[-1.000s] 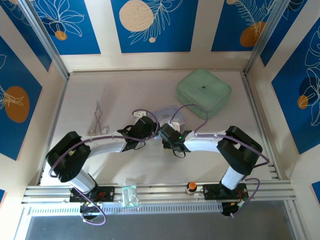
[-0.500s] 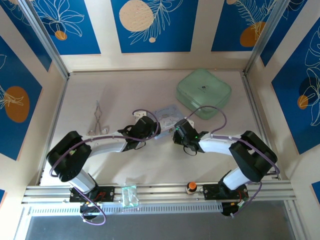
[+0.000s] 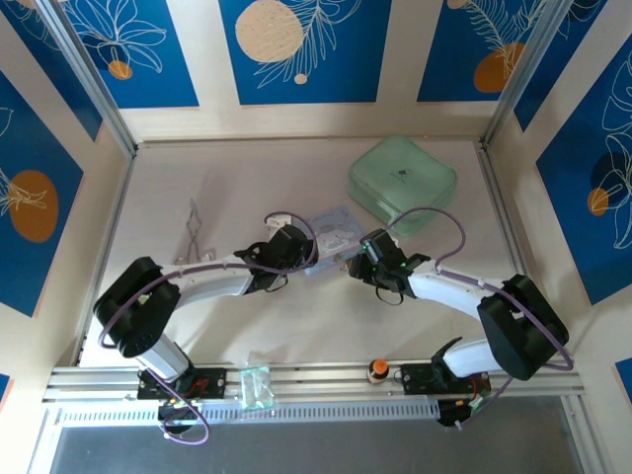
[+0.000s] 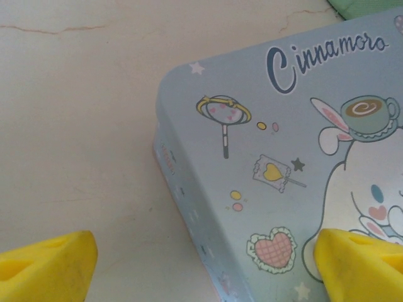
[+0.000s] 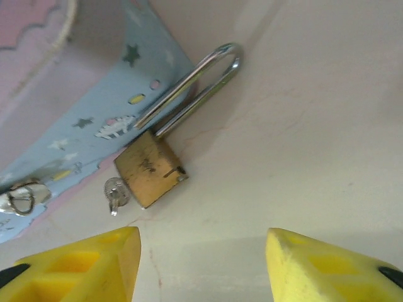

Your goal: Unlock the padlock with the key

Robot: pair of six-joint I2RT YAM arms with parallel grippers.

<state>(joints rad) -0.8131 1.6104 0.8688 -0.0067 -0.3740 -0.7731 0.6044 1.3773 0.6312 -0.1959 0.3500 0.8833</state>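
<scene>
The padlock (image 5: 151, 170) was seen lying on the table (image 5: 315, 126) against the wall of the Cinnamoroll tin (image 5: 94, 119), with the key (image 5: 116, 192) at its base; whether it was inserted could not be told. The fingers of the right gripper (image 5: 201, 264) and the left gripper (image 4: 204, 261), cut off by the frame, were held apart and empty.

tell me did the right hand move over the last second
Yes. In the top view the right hand has shifted to the picture's right and upward, ending closer to the green case, which stayed put.
</scene>
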